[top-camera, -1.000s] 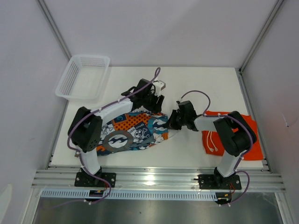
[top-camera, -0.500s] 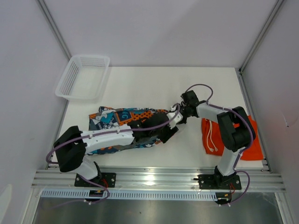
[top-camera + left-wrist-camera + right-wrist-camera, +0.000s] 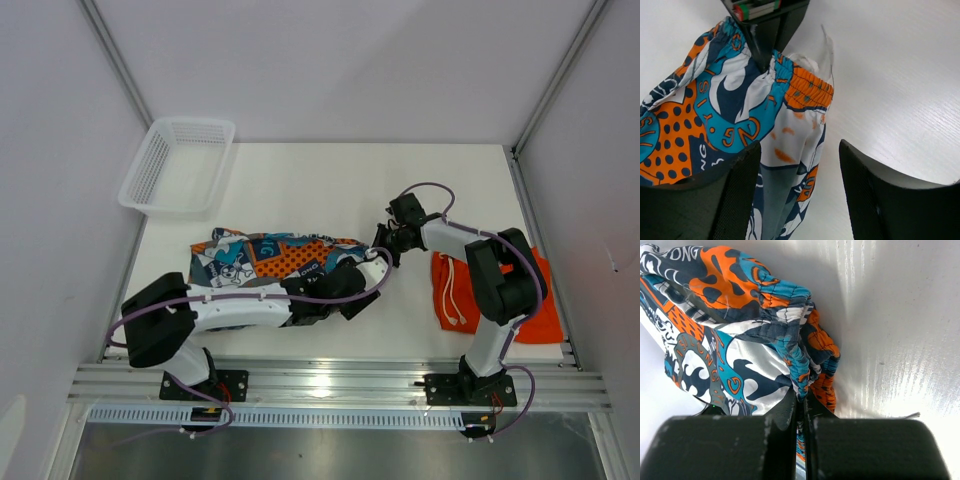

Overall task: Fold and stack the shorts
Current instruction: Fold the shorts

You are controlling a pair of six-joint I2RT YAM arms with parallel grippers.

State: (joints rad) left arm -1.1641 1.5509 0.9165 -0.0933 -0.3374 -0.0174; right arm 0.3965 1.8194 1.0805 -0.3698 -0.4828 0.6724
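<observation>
Starting from the bottom edge of the overhead view, two arms rise from their bases, each with one gripper, and two pairs of shorts and one basket lie on the white table (image 3: 300, 190). Low in the frame the left arm reaches to the right across the printed shorts (image 3: 265, 255), which lie spread left of centre, and the left gripper (image 3: 372, 266) sits at their right end. At lower right the orange shorts (image 3: 545, 315) lie folded flat, partly hidden under the right arm, with their white drawstring (image 3: 455, 300) trailing over the left part. Just above the left gripper, the right gripper (image 3: 386, 240) meets the same right end of the printed pair. At far upper left the white mesh basket (image 3: 135, 190) stands at the table's corner, close to the printed pair and well apart from the orange pair. The overhead view is too small to show either set of jaws; the wrist views supply that. In the left wrist view the left gripper (image 3: 800, 185) has its jaws spread wide, and the printed shorts (image 3: 740, 110) with their gathered orange waistband lie below the gap, nothing gripped. At the top of that frame the right gripper's dark fingers (image 3: 765, 35) come down onto the waistband. In the right wrist view the right gripper (image 3: 802, 405) has its jaws pressed together on a bunched fold of the printed shorts (image 3: 740, 340).
</observation>
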